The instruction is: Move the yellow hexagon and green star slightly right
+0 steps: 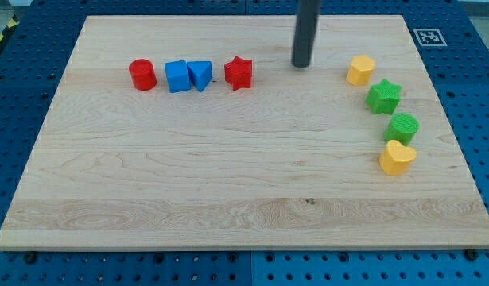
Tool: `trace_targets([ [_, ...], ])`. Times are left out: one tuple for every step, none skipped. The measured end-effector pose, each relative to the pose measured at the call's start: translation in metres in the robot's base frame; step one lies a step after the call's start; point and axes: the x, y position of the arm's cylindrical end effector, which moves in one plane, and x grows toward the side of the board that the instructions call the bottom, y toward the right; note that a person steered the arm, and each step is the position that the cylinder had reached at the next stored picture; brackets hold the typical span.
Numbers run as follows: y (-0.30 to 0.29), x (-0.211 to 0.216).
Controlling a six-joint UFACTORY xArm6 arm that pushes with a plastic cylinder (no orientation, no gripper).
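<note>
Pale wooden board (228, 183) on a blue perforated bench (21, 95), seen from the one camera. No fingers or jaws exist on this rig to stand apart or together; my tip (301, 65), the lower end of a straight dark rod, rests near the view's top, right of centre.

Task blocks: the yellow plastic hexagon block (360, 70) lies near the view's top right, with the green plastic star block (383, 96) just below and slightly right of it; the two look close, perhaps touching, though that cannot be settled. My tip stands to the view's left of the yellow hexagon, apart from it, and at about its height on the board.

Other blocks: a green round block (403, 127) and a yellow heart-shaped block (397, 157) continue the curve toward the view's bottom right. A row at the view's upper left holds a red cylinder (142, 75), a blue cube (177, 76), a blue wedge-like block (200, 75) and a red star (238, 72).

Handling, as judged: both task blocks appear small, rigid and light, likely to slide easily on smooth wood and to spin if struck off-centre. Contact is best made on each block's left face, near its middle. The star's points offer poor flats, so a notch or broad side seems safer. A push on the hexagon may carry into the star.
</note>
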Motion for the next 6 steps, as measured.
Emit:
trace_targets([
  [0.031, 0.000],
  [0.058, 0.010],
  [0.077, 0.030],
  [0.095, 0.046],
  [0.099, 0.059],
  [0.099, 0.066],
])
